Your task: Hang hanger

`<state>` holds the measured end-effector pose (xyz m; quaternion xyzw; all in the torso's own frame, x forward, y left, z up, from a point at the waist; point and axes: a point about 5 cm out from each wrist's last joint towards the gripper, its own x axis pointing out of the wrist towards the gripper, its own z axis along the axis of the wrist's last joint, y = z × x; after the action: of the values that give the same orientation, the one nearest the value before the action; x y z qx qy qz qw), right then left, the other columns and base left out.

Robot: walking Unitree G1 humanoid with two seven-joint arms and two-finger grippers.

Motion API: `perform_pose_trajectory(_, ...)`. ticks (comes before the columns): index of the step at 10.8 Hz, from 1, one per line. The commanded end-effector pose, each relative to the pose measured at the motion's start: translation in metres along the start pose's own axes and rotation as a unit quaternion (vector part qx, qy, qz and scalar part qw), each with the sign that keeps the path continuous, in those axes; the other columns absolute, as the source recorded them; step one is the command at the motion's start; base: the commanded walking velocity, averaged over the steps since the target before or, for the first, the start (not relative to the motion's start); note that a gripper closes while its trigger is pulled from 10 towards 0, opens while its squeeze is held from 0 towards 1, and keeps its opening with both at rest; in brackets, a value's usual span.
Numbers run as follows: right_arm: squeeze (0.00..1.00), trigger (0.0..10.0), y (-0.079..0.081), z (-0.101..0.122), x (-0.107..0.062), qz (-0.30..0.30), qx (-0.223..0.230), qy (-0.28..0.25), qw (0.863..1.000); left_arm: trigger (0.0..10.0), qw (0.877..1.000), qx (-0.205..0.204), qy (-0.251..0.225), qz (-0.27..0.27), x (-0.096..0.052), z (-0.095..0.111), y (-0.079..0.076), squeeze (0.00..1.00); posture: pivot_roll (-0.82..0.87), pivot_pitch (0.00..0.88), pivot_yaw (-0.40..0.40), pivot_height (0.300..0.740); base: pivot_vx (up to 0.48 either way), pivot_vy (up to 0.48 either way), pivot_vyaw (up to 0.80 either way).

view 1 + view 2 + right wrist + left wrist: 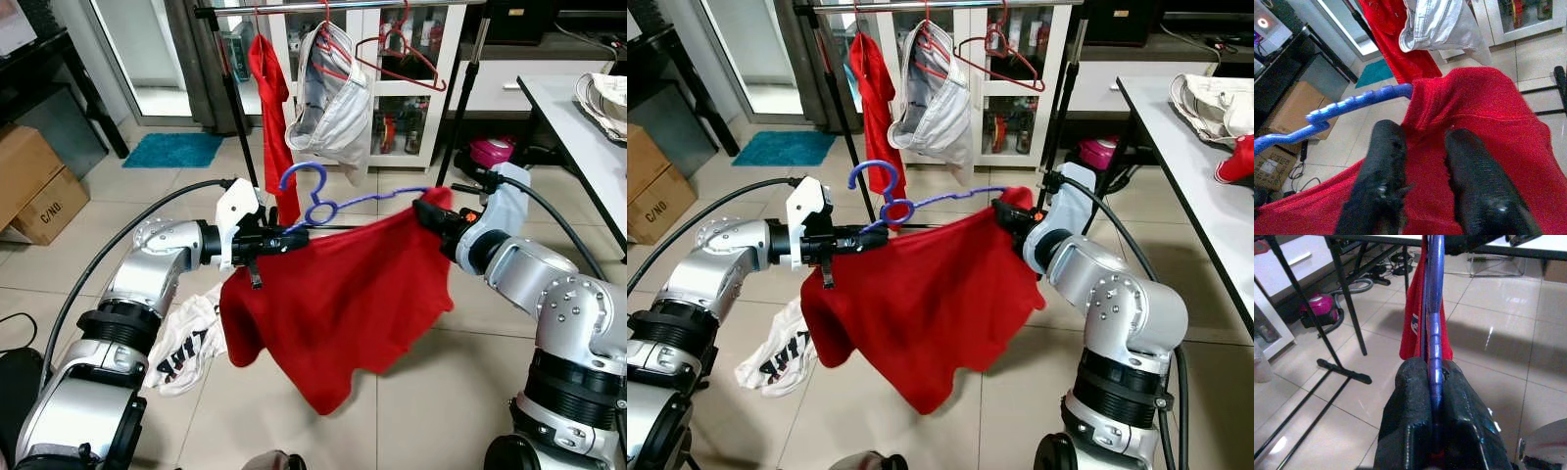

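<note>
A blue hanger (312, 186) with a red garment (338, 304) draped on it hangs level between my two arms, in front of the clothes rack's top rod (323, 8). My left gripper (279, 238) is shut on the hanger's left arm; the left wrist view shows the blue bar (1436, 333) pinched between the fingers (1410, 396). My right gripper (428, 211) is at the garment's right shoulder, its fingers (1383, 161) pressed into the red cloth (1484, 98) where the hanger's end (1359, 100) enters it. The hook points up, below the rod.
On the rack hang a red shirt (272, 108), a white garment (328, 98) on red hangers and a bare red hanger (407, 59). A white printed cloth (186, 348) lies on the floor at left. Cardboard boxes (34, 186) stand far left, a table (578, 127) at right.
</note>
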<state>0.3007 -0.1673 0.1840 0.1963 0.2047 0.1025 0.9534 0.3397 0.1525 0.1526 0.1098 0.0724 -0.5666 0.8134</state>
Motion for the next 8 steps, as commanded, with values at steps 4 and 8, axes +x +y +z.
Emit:
perform_pose_trajectory(4, 0.0, 10.0, 0.0059, 0.0096, 0.0023, 0.008, 0.007, -0.006, 1.0, 0.0, 1.0, 0.009, -0.018, -0.003, -0.0014, 0.0101, 0.0016, 0.0, -0.18, 0.0, 0.137, 0.74, 0.0, 0.0, 0.0)
perform_pose_trajectory(8, 0.0, 4.9, -0.0007, 0.002, 0.0066, -0.021, -0.006, 0.019, 1.0, 0.0, 1.0, 0.012, -0.022, -0.006, -0.002, 0.0118, 0.0012, 0.0, -0.18, 0.0, 0.129, 0.74, 0.0, 0.0, 0.0)
